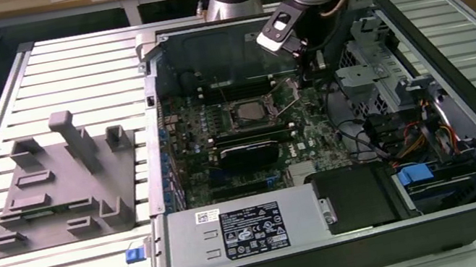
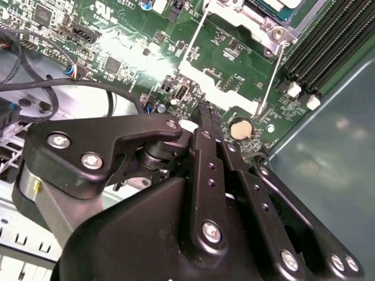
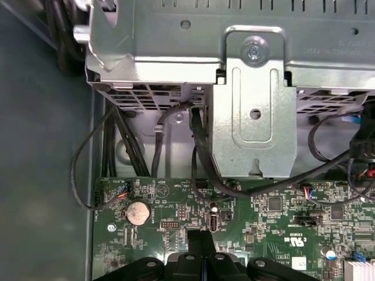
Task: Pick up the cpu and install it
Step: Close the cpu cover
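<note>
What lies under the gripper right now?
Bare motherboard beside the coin battery, in the first wrist view. The gripper hides the spot right below its tips.

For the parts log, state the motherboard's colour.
The motherboard is green; it shows best in the first wrist view.

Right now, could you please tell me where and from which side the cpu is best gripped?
Likely by two opposite edges of the cpu, coming straight down: it lies flat, top face up, in the socket on the motherboard, leaving only the top open.
</note>
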Robot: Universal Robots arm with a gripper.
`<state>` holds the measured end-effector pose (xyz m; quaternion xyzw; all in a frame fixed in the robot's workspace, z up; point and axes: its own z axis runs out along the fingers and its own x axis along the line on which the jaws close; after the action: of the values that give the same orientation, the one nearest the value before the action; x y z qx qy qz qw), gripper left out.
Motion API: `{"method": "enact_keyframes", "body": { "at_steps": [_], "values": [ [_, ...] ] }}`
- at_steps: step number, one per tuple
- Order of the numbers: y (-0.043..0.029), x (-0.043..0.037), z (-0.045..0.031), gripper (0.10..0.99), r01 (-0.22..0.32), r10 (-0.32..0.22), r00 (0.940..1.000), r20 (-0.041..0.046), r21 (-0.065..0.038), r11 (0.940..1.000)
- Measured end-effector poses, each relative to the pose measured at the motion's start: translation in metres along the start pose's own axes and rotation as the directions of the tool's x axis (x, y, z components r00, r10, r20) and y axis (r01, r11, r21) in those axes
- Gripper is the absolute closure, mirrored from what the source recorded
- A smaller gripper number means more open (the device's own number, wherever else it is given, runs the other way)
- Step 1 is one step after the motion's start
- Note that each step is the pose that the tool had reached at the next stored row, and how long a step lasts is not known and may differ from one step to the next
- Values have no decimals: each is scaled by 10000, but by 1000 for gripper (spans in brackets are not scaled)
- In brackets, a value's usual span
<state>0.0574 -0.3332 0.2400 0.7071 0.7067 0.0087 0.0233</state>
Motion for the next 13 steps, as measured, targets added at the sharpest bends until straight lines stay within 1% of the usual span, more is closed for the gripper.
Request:
{"method": "enact_keyframes", "body": {
  "at_steps": [13],
  "values": [
    [2, 0, 35, 980, 1, -1, 10000, 4, 1, 10000]
  ]
}}
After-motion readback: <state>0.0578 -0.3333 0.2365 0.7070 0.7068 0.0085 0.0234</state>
